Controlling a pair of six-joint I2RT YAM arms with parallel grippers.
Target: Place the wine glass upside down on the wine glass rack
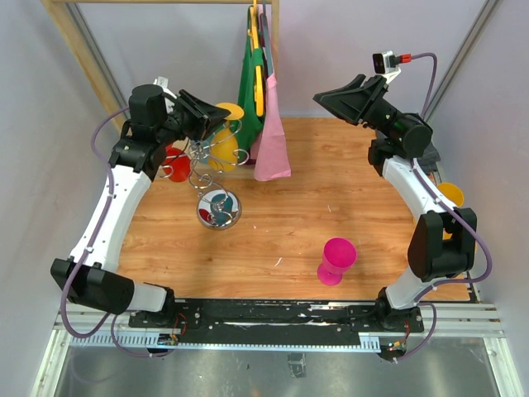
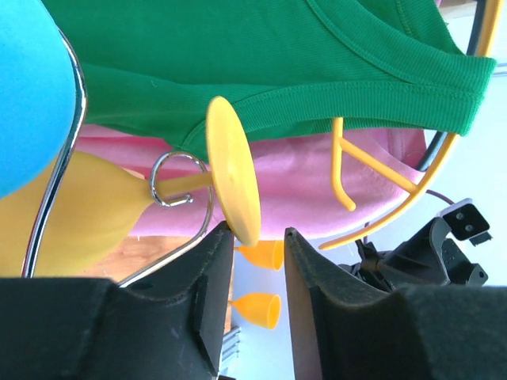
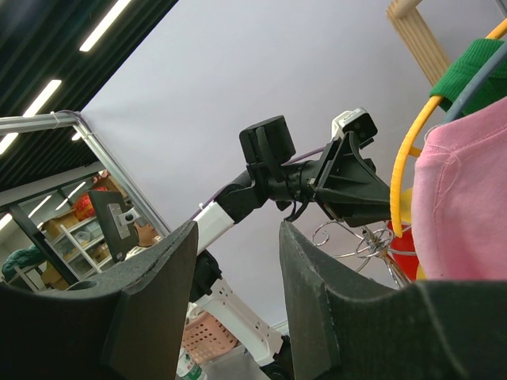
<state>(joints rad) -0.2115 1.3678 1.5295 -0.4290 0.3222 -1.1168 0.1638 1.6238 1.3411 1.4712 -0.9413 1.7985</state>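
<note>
Left wrist and top external views show wine glass [image 2: 234, 178] hooked in rack [image 2: 77, 111].

Bright, even indoor light; crisp overhead view, softer wrist views.
From above, the table [image 1: 331, 190] is evenly lit with faint, short shadows, and the wine glass rack [image 1: 219, 198] glints at its chrome base. In the right wrist view, ceiling light strips [image 3: 111, 24] glow at upper left, probably the main source, and the right gripper [image 3: 238, 229] is dark and soft-edged. In the left wrist view the left gripper [image 2: 257, 233] is blurred close up, the wine glass [image 2: 234, 182] fairly sharp.
</note>
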